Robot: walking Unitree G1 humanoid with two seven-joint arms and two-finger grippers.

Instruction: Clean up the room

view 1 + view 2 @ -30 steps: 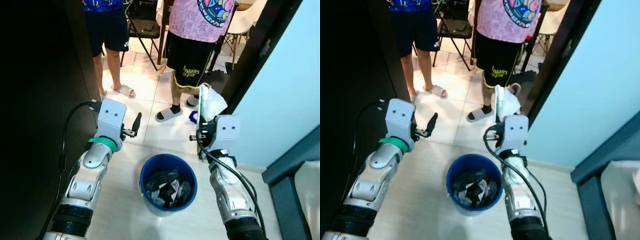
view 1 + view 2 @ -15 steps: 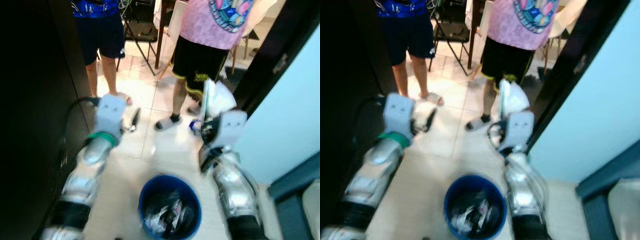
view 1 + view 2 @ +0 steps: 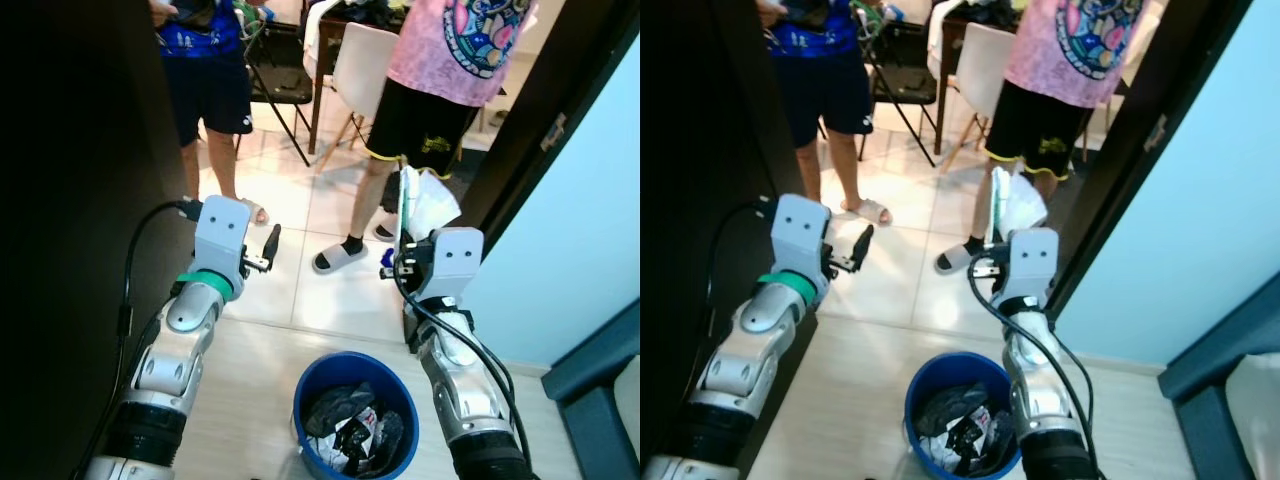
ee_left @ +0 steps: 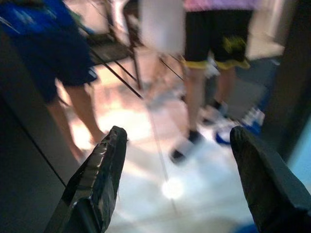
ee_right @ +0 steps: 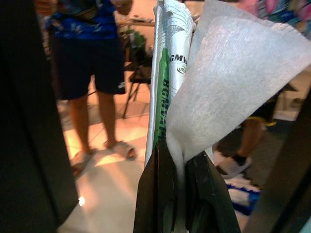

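Observation:
A blue bin (image 3: 355,417) holding crumpled dark and white rubbish stands on the floor between my two arms. My right gripper (image 3: 404,205) is raised above and beyond the bin, shut on a white tissue and a folded green-printed wrapper (image 5: 194,97) that stick up from its fingers (image 5: 160,194). My left gripper (image 3: 270,242) is held out at the same height to the left, open and empty, with its two fingers (image 4: 99,179) far apart.
Two people stand just ahead on the tiled floor, one in dark blue shorts (image 3: 208,90), one in a pink shirt (image 3: 460,45). A dark wall (image 3: 70,200) runs along my left, a pale blue wall (image 3: 580,200) on my right. Chairs (image 3: 355,60) stand behind.
The camera has tilted up and moved, so the bin sits lower in the picture and more of the people shows. Both grippers keep their pose and hold.

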